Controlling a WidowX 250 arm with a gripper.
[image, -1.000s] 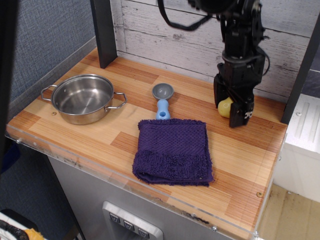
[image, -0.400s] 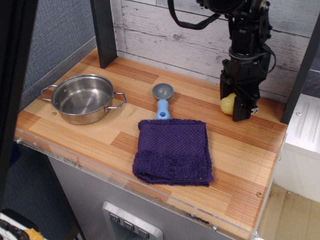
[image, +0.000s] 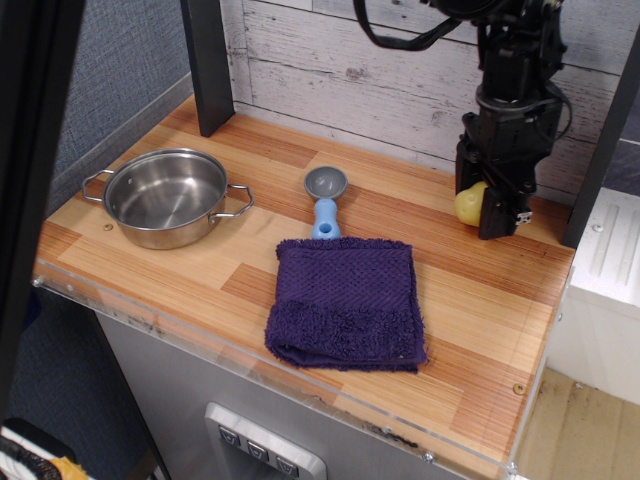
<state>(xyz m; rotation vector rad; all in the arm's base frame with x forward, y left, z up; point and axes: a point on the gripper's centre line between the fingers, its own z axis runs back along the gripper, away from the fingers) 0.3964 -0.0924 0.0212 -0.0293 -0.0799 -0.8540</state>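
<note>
My black gripper (image: 485, 212) hangs from above at the back right of the wooden counter (image: 480, 300), close to the white plank wall. Its fingers (image: 498, 210) are closed around a small yellow, lemon-like object (image: 467, 205), which shows at the gripper's left side just above the counter. The object's right part is hidden by the fingers. To the left lie a folded purple towel (image: 345, 300) and a blue-grey scoop (image: 325, 198).
A steel two-handled pot (image: 113, 190) stands empty at the left of the counter. A black post (image: 207, 60) rises at the back left. A dark upright (image: 600, 150) and a white unit (image: 605, 260) border the right edge.
The gripper has shifted to the right and slightly back along the wall, and the yellow object has moved with it. The towel, scoop and pot are where they were.
</note>
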